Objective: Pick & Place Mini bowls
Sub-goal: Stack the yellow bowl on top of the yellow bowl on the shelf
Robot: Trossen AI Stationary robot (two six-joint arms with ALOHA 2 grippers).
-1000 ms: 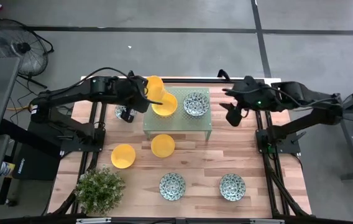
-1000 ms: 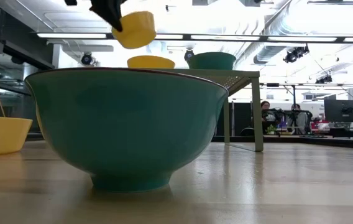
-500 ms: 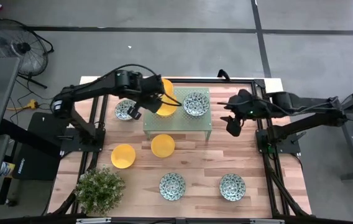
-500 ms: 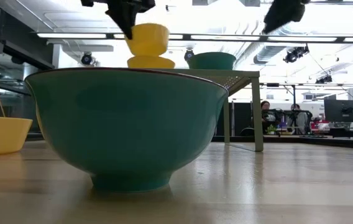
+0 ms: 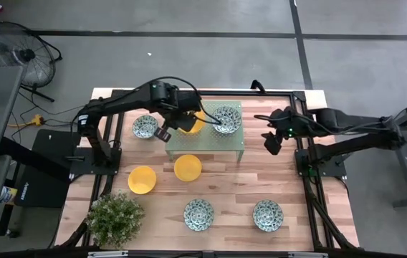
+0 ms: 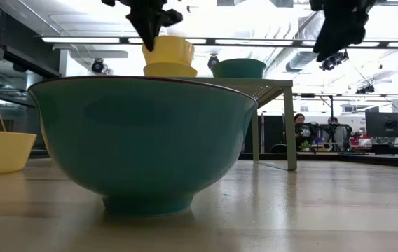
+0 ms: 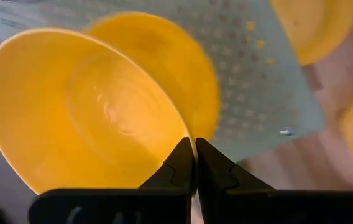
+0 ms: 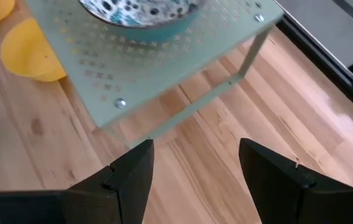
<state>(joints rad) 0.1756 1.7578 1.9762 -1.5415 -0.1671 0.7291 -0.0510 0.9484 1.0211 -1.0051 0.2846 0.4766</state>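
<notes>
Overhead, level and wrist views of a bowl-sorting task partway through. The left end effector (image 7: 194, 163) is clenched on the rim of a yellow mini bowl (image 7: 83, 109), held mouth-up with a slight tilt directly above a second yellow bowl (image 6: 170, 69) that already sits on the pale green perforated stand (image 5: 226, 140). In the level view the held bowl appears almost nested in the seated one; whether they touch cannot be told. A patterned blue-green bowl (image 5: 226, 119) also sits on the stand, at 3 o'clock from the yellow pair.

Still on the table (image 5: 300, 208), taking the stand as the clock centre: a patterned bowl (image 5: 145, 126) at 9 o'clock, one yellow bowl (image 5: 188, 167) near 6 o'clock, another yellow bowl (image 5: 142, 179) at 7 o'clock, and two patterned bowls (image 5: 198, 213) and (image 5: 268, 215) along the near edge, beside the potted plant (image 5: 115, 218). So, by judgement, two bowls are placed, a third is about to be set down, and five remain.

The bowls are round and have no long axis; each rests or hangs with its opening upward.

The right end effector (image 8: 195, 171) is released, fingers spread, hovering empty off the stand's 3 o'clock edge and facing the patterned bowl there.
</notes>
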